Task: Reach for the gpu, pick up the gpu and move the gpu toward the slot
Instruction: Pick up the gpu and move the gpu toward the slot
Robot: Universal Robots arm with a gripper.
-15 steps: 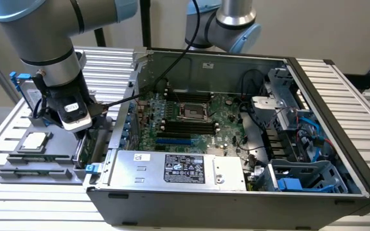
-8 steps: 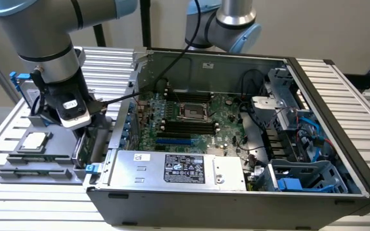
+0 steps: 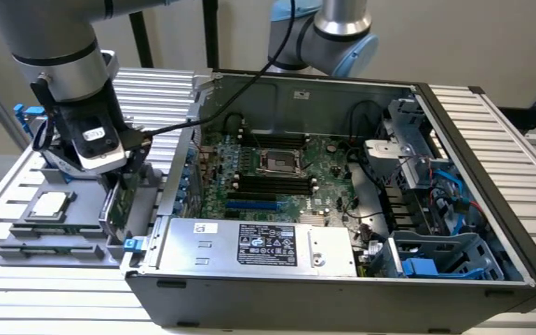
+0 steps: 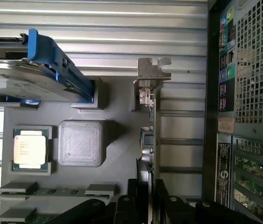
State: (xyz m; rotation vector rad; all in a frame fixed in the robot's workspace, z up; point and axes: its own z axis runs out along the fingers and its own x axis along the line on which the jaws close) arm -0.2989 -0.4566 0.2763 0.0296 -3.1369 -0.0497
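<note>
Stiffness and low weight should make the gpu (image 4: 149,135) easy to lift, but I judge it fragile: a thin green board with small parts on its faces and a silvery end bracket (image 4: 152,74). The bare upper edge of the board looks the safest place to hold, away from the components.

The card stands on edge in a grey tray (image 4: 117,107) on the slatted table (image 4: 99,28), just beside the outer wall of the computer case (image 4: 257,70). The claw (image 4: 145,205) sits low over the card's top edge at the end away from the bracket. I cannot tell whether it is clamped on the card or apart.

Farther from the case than the gpu, the tray also holds a silver hard drive (image 4: 24,79) with blue clips, a processor chip (image 4: 30,149), a ribbed grey block (image 4: 81,143) and memory sticks (image 4: 52,190). The case wall itself rises between the card and the motherboard, so I judge it the main obstacle.
</note>
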